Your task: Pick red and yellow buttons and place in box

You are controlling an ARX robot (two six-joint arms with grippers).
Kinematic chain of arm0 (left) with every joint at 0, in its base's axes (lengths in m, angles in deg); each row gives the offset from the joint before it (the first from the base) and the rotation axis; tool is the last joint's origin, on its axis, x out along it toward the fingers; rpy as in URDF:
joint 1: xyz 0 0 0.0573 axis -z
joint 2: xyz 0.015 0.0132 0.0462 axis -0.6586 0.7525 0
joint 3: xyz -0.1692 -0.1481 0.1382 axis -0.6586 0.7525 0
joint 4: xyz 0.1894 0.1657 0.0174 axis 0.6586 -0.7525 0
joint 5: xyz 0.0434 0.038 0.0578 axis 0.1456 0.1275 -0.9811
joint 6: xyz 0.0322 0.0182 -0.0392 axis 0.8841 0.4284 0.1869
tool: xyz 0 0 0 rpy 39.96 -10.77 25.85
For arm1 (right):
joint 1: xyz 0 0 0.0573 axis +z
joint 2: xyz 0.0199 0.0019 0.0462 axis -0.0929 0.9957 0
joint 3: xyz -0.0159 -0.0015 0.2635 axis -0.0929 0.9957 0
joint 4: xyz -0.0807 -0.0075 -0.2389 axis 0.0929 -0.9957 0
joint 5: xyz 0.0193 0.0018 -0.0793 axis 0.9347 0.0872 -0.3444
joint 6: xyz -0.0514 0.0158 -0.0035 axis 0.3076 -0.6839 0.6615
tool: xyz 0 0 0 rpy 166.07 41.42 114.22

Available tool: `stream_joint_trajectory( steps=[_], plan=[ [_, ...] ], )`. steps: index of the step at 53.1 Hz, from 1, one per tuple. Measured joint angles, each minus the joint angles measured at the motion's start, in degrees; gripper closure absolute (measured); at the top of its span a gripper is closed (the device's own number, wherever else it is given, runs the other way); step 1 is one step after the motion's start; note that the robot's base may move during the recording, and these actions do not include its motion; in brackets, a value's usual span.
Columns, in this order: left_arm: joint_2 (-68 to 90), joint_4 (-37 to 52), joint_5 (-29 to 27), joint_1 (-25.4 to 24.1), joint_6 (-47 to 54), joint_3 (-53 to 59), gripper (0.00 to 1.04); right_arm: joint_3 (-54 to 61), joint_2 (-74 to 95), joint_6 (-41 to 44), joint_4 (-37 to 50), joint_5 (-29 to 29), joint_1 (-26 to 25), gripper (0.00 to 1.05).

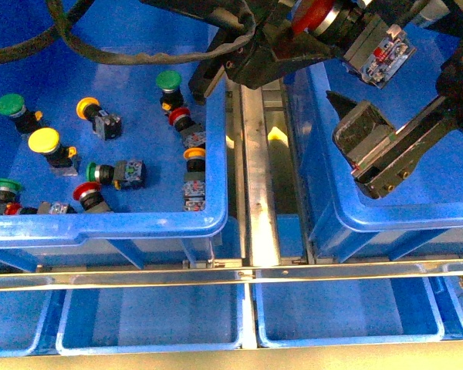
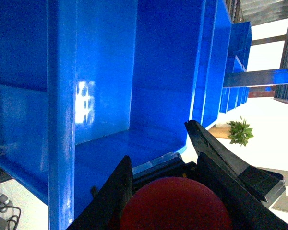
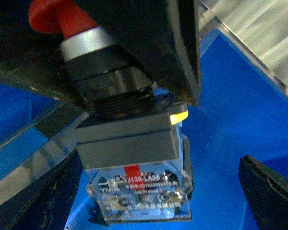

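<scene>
My left gripper (image 1: 324, 35) is shut on a red button (image 1: 312, 14) and holds it above the far-left part of the large blue box (image 1: 417, 217). The button's clear contact block (image 1: 384, 52) sticks out to the right. In the left wrist view the red cap (image 2: 175, 203) sits between the fingers (image 2: 110, 191), over the box's smooth walls (image 2: 105, 72). My right gripper (image 1: 353, 146) is open and empty, just below the held button, over the box. Its wrist view shows the button (image 3: 129, 158) close up. More yellow buttons (image 1: 44, 141) and red buttons (image 1: 86, 193) lie in the left bin (image 1: 100, 227).
Green-capped switches (image 1: 10, 104) lie among the buttons in the left bin. A metal rail (image 1: 258, 154) runs between the two bins. Shallow blue trays (image 1: 150, 312) line the front edge. A black cable (image 1: 100, 50) hangs over the left bin's back.
</scene>
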Motion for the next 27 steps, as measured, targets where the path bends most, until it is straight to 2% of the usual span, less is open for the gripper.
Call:
stream_joint_trajectory(
  steps=[27],
  plan=[
    [1.51, 0.0, -0.07, -0.44, 0.0, -1.07, 0.72, -1.53, -0.07, 1.46, -0.81, 0.24, 1.88, 0.07]
  ],
)
